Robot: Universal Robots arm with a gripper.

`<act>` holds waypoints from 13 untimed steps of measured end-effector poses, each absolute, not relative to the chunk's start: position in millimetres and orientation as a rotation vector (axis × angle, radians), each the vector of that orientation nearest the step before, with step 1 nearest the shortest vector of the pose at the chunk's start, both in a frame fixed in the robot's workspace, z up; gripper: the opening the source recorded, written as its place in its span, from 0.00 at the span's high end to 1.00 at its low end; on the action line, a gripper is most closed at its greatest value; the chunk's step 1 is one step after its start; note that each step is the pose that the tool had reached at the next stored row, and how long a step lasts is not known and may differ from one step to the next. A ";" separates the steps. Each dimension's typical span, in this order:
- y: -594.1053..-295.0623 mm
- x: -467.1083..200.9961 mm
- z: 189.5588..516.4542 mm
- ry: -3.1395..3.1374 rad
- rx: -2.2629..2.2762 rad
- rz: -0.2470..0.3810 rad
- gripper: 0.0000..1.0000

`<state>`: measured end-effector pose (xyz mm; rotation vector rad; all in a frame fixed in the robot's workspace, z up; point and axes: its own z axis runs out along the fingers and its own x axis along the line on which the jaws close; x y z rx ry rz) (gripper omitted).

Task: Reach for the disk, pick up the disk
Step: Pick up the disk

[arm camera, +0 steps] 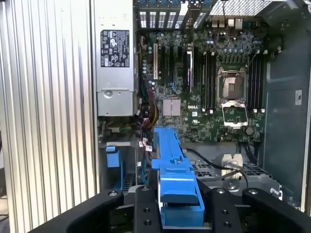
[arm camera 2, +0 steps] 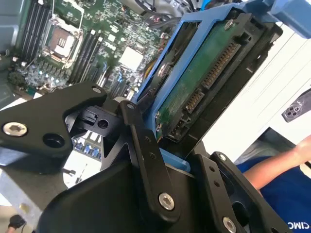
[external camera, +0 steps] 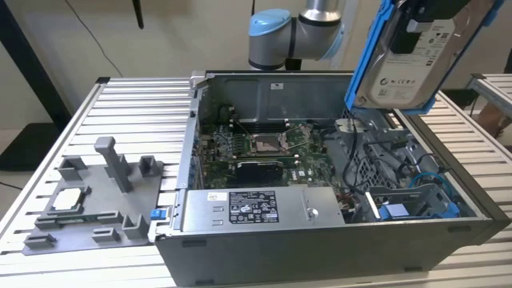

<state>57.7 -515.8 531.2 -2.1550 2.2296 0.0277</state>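
The disk (external camera: 404, 66), a silver-grey drive with a white label in a blue bracket, hangs tilted in the air above the back right corner of the open computer case, at the exterior view's upper right. My gripper (external camera: 424, 21) is shut on its upper end. In the second wrist view the black fingers (arm camera 2: 146, 145) clamp the disk (arm camera 2: 204, 82), whose green board and connector face the camera. The first wrist view looks down the disk's blue bracket edge (arm camera: 175, 179), held in the gripper (arm camera: 180, 206) above the case's drive bay.
The open computer case (external camera: 320, 246) lies on a slatted aluminium table (external camera: 136, 108), with its motherboard (external camera: 256, 144), a grey power supply box (external camera: 256, 207) and a blue drive bay (external camera: 400, 211) inside. A grey fixture plate (external camera: 88, 207) sits at the exterior view's left. A person's arm (arm camera 2: 284, 162) is nearby.
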 end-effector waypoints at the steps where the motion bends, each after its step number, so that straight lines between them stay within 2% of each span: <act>1: -517.8 59.2 530.9 2.230 -2.155 0.028 1.00; 13: -543.5 72.6 526.7 2.230 -2.155 0.028 1.00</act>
